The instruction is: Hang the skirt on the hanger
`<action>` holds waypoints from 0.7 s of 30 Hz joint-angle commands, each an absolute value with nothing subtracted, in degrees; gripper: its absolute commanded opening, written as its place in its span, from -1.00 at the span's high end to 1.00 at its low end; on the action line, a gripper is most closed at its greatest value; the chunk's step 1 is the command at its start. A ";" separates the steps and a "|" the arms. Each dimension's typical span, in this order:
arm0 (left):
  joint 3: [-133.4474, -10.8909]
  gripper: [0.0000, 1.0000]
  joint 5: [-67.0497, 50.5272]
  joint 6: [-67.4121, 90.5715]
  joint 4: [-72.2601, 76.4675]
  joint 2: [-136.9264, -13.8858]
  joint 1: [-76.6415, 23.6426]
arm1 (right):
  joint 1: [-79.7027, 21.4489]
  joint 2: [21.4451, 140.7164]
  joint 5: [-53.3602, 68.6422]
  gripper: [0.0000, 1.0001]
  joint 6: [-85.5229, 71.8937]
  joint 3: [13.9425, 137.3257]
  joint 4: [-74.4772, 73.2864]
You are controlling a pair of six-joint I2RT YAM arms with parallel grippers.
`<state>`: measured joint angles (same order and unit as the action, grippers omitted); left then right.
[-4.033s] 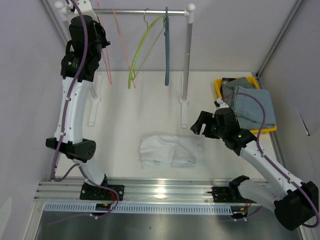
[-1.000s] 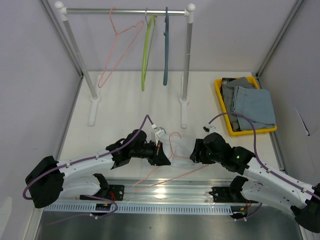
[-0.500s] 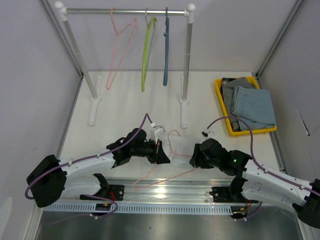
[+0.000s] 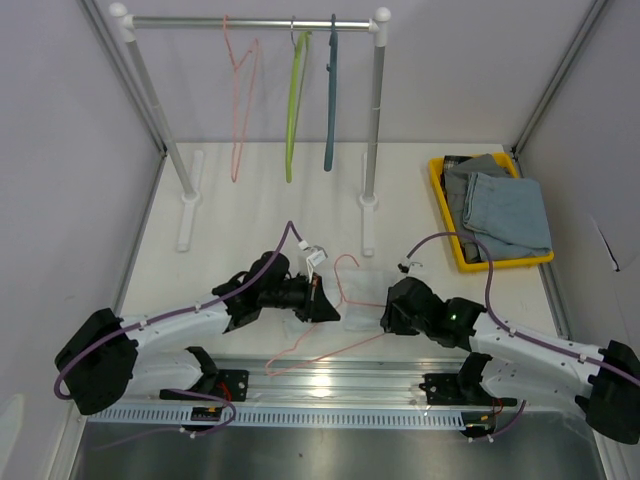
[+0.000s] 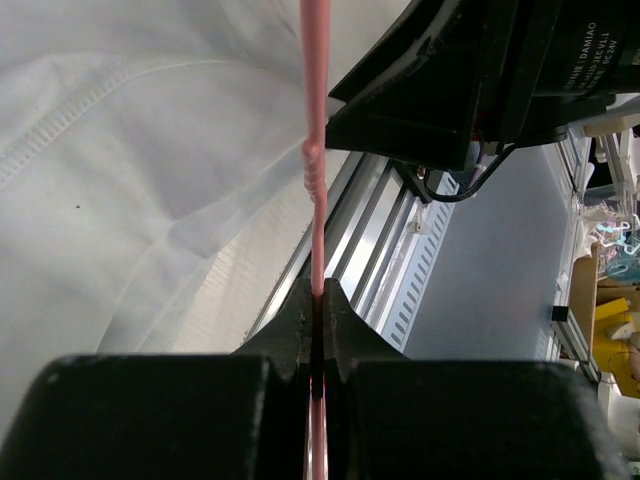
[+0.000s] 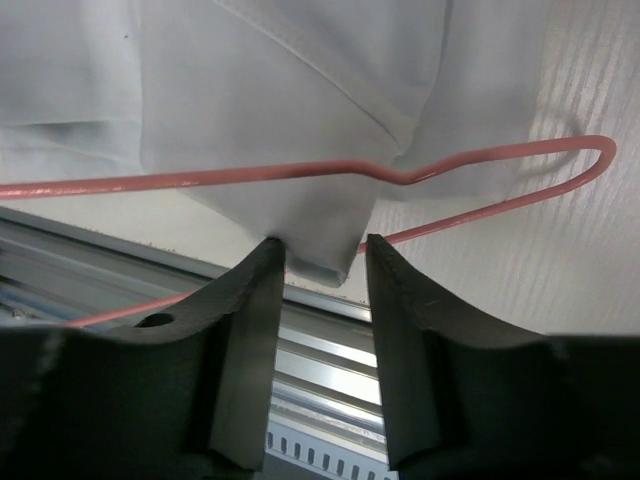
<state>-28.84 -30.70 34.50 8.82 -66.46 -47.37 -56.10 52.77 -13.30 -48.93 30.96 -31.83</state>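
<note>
The white skirt (image 4: 362, 306) lies near-centre on the counter (image 4: 260, 215) with the pink wire hanger (image 6: 250, 177) across it. The left gripper (image 5: 318, 300) pinches the wire between tight fingers, likely to steady it. The right gripper (image 6: 322, 255) has its fingers spread astride the skirt's near corner, not gripping it.

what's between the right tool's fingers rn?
A folded corner of the white fabric skirt, the thin pink wire hanger crossing just beyond it. Shows in the right wrist view.

White arms (image 4: 172, 328), black joints (image 4: 92, 362), purple cables (image 4: 489, 283)
</note>
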 commanded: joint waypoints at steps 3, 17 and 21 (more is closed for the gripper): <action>-30.76 1.00 -32.78 34.10 12.57 -66.53 -46.50 | -56.43 56.86 -19.94 0.36 -47.55 33.66 -29.62; -29.36 1.00 -36.47 37.61 22.23 -69.43 -42.89 | -56.34 61.70 -25.75 0.87 -42.80 47.90 -37.97; -29.71 1.00 -34.46 37.61 21.97 -70.84 -42.10 | -56.25 61.53 -26.37 0.87 -42.89 48.08 -38.67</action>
<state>-28.84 -33.82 36.60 17.74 -70.15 -42.96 -56.14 61.69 -23.22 -43.46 45.78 -37.12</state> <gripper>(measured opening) 0.029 0.108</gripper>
